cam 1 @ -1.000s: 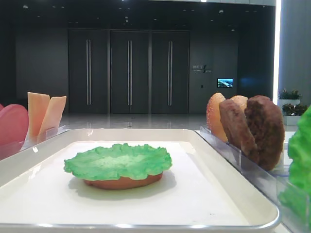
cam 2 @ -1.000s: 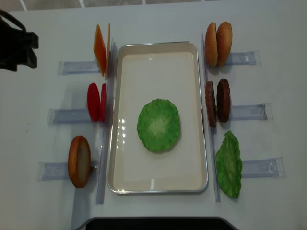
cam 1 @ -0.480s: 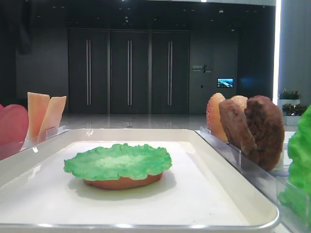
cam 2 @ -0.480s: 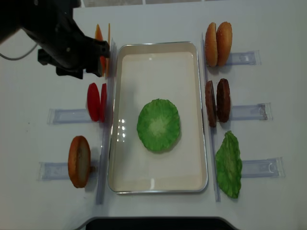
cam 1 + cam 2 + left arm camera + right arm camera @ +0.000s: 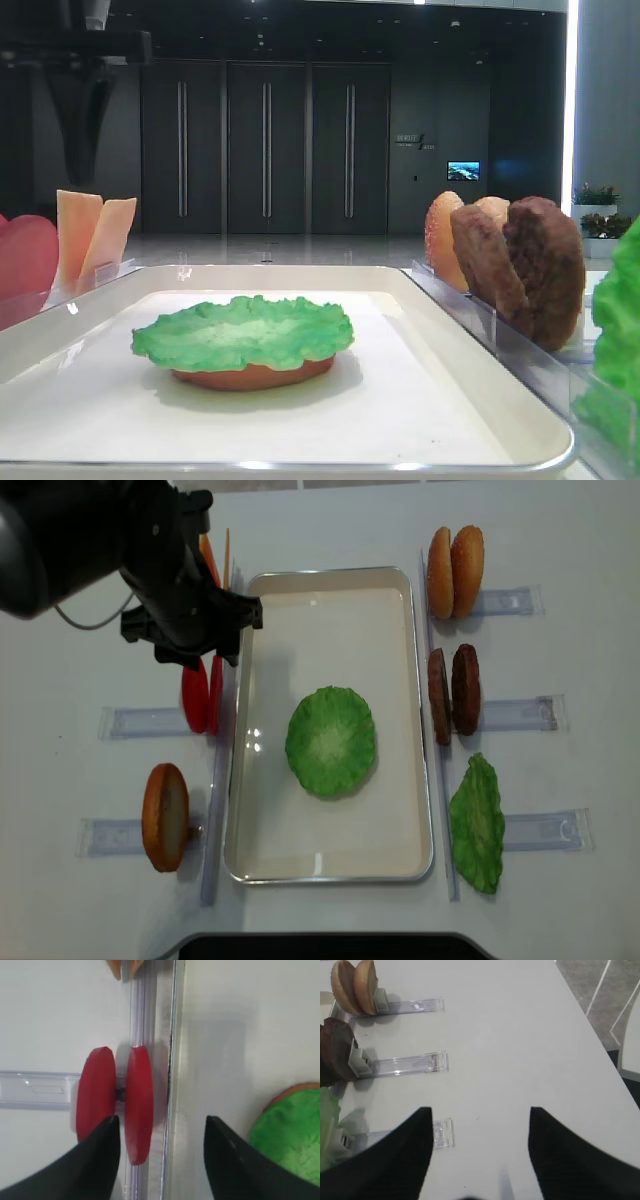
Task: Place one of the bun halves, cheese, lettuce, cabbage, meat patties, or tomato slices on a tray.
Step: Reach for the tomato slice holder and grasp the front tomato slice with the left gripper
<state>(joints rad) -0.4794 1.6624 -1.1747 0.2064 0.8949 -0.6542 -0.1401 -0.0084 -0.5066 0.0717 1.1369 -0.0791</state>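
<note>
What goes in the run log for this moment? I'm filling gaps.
left gripper: open, above tomato slices | right gripper: open, idle | tray: lettuce on bun half

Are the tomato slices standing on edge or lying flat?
On edge: both tomato slices stand upright side by side in their clear holder, thin rims facing the left wrist camera.

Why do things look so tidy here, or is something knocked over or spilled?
Nothing stands out. The tomato slices, meat patties and bun halves stand on edge in their clear holders, and the lettuce lies flat in the tray.
</note>
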